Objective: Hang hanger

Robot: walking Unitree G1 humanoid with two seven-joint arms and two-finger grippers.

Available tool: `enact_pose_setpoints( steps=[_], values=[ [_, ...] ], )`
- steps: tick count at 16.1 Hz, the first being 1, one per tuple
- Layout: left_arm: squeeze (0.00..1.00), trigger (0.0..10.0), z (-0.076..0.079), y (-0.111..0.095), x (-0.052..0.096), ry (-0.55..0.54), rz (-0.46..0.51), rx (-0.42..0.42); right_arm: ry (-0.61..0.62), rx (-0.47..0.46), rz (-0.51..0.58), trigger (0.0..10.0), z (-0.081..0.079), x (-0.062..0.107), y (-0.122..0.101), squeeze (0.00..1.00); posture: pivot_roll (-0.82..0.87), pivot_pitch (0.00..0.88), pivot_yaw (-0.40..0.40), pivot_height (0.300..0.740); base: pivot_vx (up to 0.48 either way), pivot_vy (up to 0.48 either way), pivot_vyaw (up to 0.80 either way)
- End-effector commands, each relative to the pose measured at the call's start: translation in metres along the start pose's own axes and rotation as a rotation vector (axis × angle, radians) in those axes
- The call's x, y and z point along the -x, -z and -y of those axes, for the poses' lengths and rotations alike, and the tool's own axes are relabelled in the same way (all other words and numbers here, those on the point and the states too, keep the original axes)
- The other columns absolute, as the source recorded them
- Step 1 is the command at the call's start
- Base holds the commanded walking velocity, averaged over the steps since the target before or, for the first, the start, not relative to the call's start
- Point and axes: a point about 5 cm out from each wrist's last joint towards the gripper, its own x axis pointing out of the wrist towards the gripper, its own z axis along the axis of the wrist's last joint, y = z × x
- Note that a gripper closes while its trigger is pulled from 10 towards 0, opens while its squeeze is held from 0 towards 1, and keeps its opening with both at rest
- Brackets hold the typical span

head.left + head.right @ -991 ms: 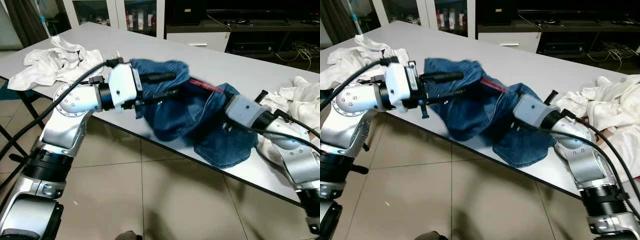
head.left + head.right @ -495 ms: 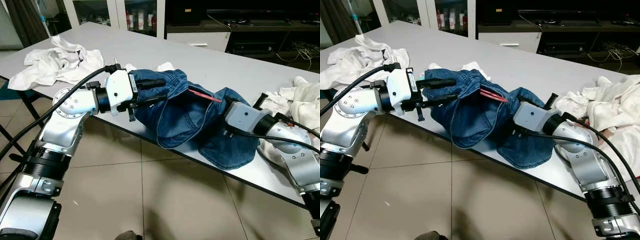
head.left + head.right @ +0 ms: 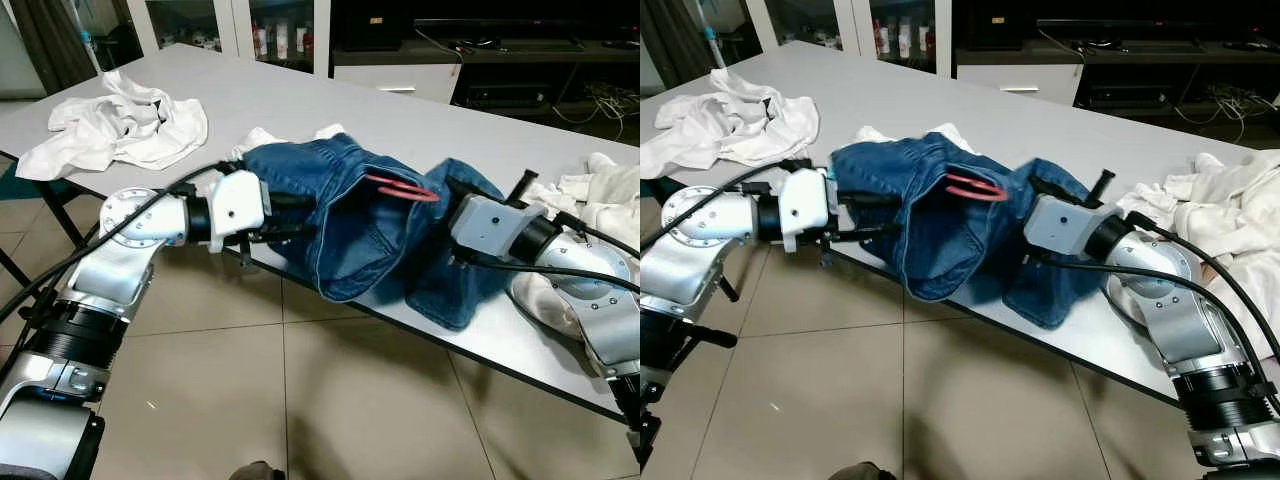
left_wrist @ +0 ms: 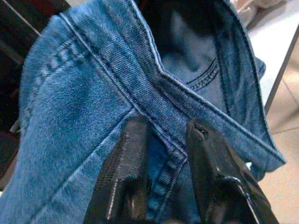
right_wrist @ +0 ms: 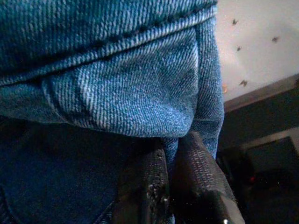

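Left eye view: a pair of blue jeans point(image 3: 360, 215) sits at the centre of the frame, draped over the near edge of a grey table point(image 3: 300, 95), with a red hanger point(image 3: 400, 188) poking out of the waist opening just right of centre. No brand, label or writing can be read anywhere on the denim or the robot.

At centre left, the left gripper point(image 3: 290, 215) reaches into the jeans' left side; its wrist view shows the two black fingers point(image 4: 126, 172) open over a stitched denim seam, a clear gap between them.

At centre right, the right gripper point(image 5: 170, 177) is buried in the jeans' right side; its wrist view shows the fingers nearly together, clamping a fold of denim.

A white garment point(image 3: 120, 125) lies crumpled in the upper left of the frame, and another white cloth point(image 3: 610, 195) lies at the right edge.
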Motion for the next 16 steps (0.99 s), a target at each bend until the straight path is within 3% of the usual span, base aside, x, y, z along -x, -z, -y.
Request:
enact_pose_setpoints(
  steps=[1,4,7,8,9,10,11,16],
  values=[
    [0.0,10.0,-0.006,-0.003,-0.001,-0.022,-0.007,-0.04,0.001,0.057,0.047,10.0,0.005,0.001,-0.01,0.0,0.01,0.0,0.023,0.723,0.0,0.0,0.0],
    [0.0,10.0,-0.015,-0.009,-0.003,-0.074,0.017,-0.085,-0.031,0.099,0.065,10.0,0.0,0.001,-0.015,0.0,0.01,0.0,0.026,0.723,0.0,0.0,0.0],
    [0.0,10.0,-0.018,-0.014,-0.003,-0.088,0.044,-0.095,-0.076,0.092,0.008,10.0,-0.008,0.001,-0.006,0.0,0.01,0.0,0.028,0.723,0.0,0.0,0.0],
    [1.0,10.0,-0.017,-0.015,-0.003,-0.079,0.051,-0.085,-0.083,0.093,-0.008,10.0,-0.009,0.001,-0.003,0.0,0.01,0.0,0.027,0.723,0.0,0.0,0.0],
    [1.0,10.0,-0.017,-0.015,-0.003,-0.087,0.047,-0.099,-0.068,0.079,0.002,10.0,-0.007,0.001,-0.005,0.0,0.01,0.0,0.027,0.723,0.0,0.0,0.0],
    [0.47,10.0,-0.018,-0.012,-0.003,-0.105,0.025,-0.118,-0.048,0.063,0.025,10.0,-0.003,0.0,-0.01,0.0,0.01,0.0,0.025,0.723,0.0,0.0,0.0],
    [0.0,10.0,-0.018,-0.011,-0.002,-0.106,0.017,-0.123,-0.046,0.06,0.027,10.0,-0.003,0.0,-0.01,0.0,0.01,0.0,0.025,0.723,0.0,0.0,0.0],
    [0.0,10.0,-0.015,-0.004,-0.002,-0.089,-0.036,-0.137,-0.092,0.119,0.019,10.0,-0.007,0.003,-0.011,0.0,0.02,0.0,0.021,0.723,0.0,0.0,0.0]
  ],
)
